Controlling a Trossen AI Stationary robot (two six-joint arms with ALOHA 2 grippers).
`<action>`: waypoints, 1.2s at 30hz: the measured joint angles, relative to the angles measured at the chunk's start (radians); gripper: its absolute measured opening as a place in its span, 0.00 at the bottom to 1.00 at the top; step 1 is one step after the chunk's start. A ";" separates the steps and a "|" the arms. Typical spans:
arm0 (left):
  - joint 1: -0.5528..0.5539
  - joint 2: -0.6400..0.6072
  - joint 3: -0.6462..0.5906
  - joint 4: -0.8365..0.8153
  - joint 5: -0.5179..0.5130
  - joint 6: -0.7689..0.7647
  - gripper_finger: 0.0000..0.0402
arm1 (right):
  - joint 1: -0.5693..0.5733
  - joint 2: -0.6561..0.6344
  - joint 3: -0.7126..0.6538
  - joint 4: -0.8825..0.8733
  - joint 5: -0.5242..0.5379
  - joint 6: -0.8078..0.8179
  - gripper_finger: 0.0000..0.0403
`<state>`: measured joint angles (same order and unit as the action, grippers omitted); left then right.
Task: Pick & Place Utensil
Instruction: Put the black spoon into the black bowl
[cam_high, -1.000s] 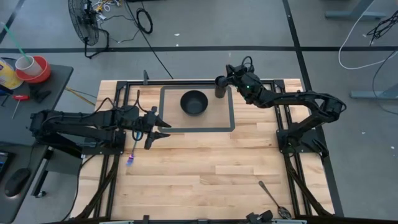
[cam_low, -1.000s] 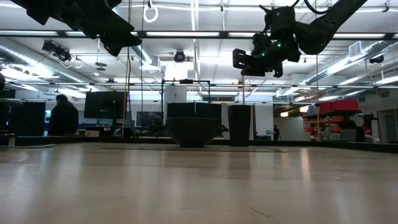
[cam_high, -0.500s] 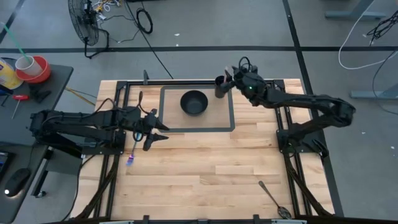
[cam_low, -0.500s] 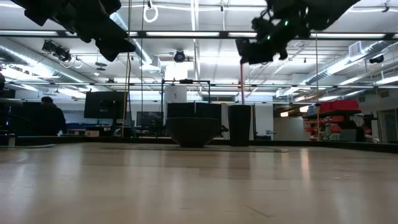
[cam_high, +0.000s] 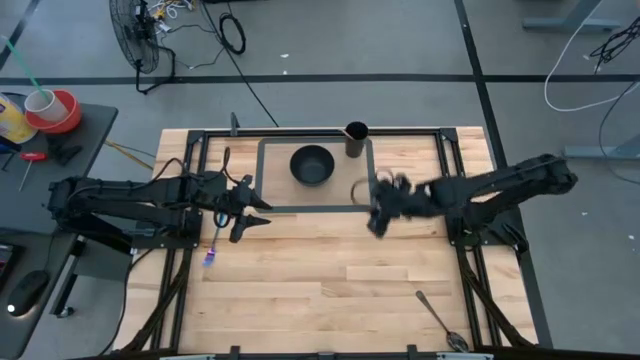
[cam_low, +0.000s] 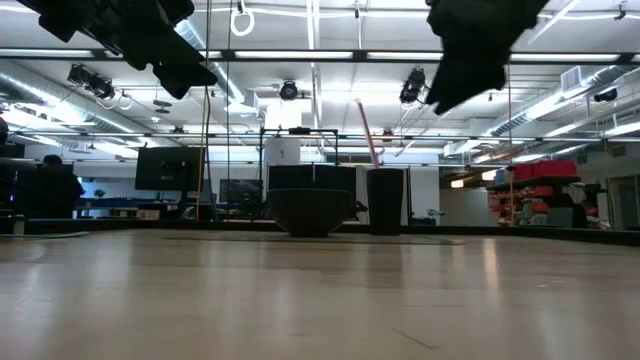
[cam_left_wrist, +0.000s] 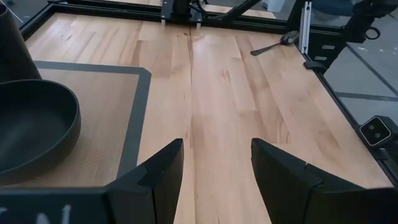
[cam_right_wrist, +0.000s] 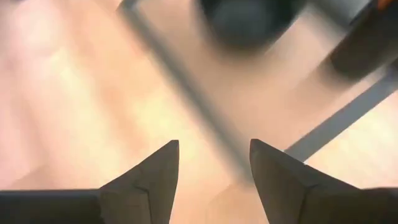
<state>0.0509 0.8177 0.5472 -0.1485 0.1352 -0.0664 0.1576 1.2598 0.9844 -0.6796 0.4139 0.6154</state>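
Now the right hand (cam_high: 383, 207) hangs above the desk (cam_high: 330, 280) just off the near right corner of the dark-framed mat (cam_high: 318, 208), its fingers spread with nothing between them, as the right wrist view shows. A spoon (cam_high: 437, 318) lies far down the desk near the front right corner, well apart from that hand; its long axis runs on a slant, handle pointing back toward the desk's middle and bowl toward the front edge. It lies on the right arm's side, so the right hand is the nearer one and, in my judgement, the one to fetch it, coming forward and to the right and turning its fingers across the handle. The left hand (cam_high: 250, 212) waits by the mat's left edge, fingers also spread and empty. On the mat stands a bowl (cam_high: 312, 164), which looks empty from above, and at the mat's far right corner a cup (cam_high: 356, 139); in the low view a thin pink stick (cam_low: 367, 145) leans out of the cup. A small blue thing (cam_high: 210, 257) lies near the left hand; what it is I cannot tell.
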 joint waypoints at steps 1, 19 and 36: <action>0.000 0.000 0.000 0.000 0.000 -0.001 0.48 | 0.038 0.015 0.000 -0.024 -0.032 0.082 0.49; 0.000 0.000 0.000 0.000 0.001 -0.033 0.48 | 0.515 0.377 0.000 -0.131 -0.968 0.983 0.42; 0.000 0.000 0.000 -0.040 0.001 -0.061 0.48 | 0.646 0.380 -0.166 0.107 -1.017 1.255 0.42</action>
<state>0.0505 0.8177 0.5472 -0.1886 0.1364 -0.1276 0.8036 1.6394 0.8186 -0.5730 -0.6033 1.8701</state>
